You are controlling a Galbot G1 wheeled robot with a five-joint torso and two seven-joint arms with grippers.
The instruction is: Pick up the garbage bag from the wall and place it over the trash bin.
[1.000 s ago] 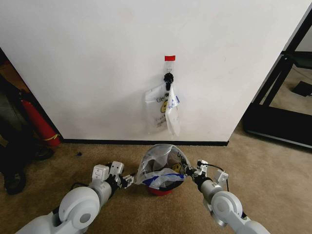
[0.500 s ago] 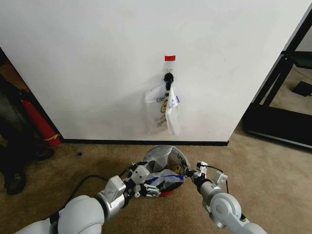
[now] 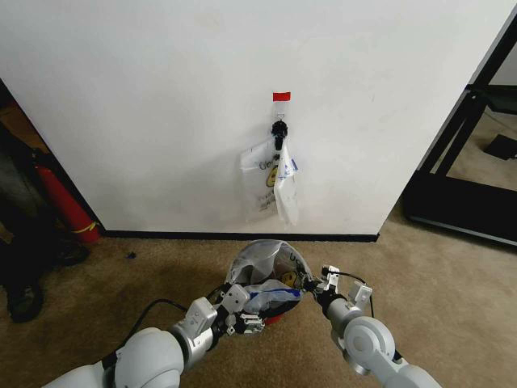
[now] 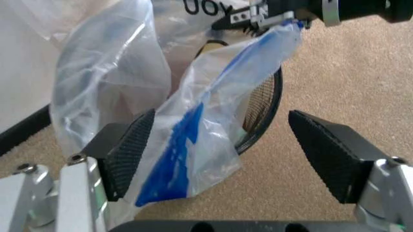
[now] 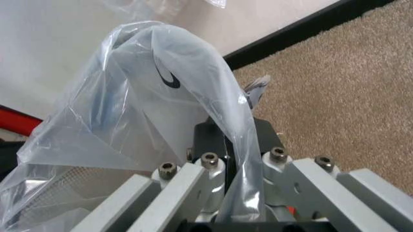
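While right claw (image 5: pixel 226 191) pinches crinkly thin garbage bag (image 3: pixel 266 279) over round mesh trash bin (image 4: pixel 261 113), left claw (image 4: pixel 219 154) gapes wide.

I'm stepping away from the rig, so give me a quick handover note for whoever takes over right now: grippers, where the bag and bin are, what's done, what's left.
Right gripper: shut on the garbage bag, holding its edge on the right side of the trash bin.
Left gripper: open, jaws on either side of the bag's loose blue-printed fold at the bin's near rim.
Done: one bag is off the wall and draped over the bin on the carpet; more bags hang on the hook.
Left: the bag sits bunched, not spread around the rim.
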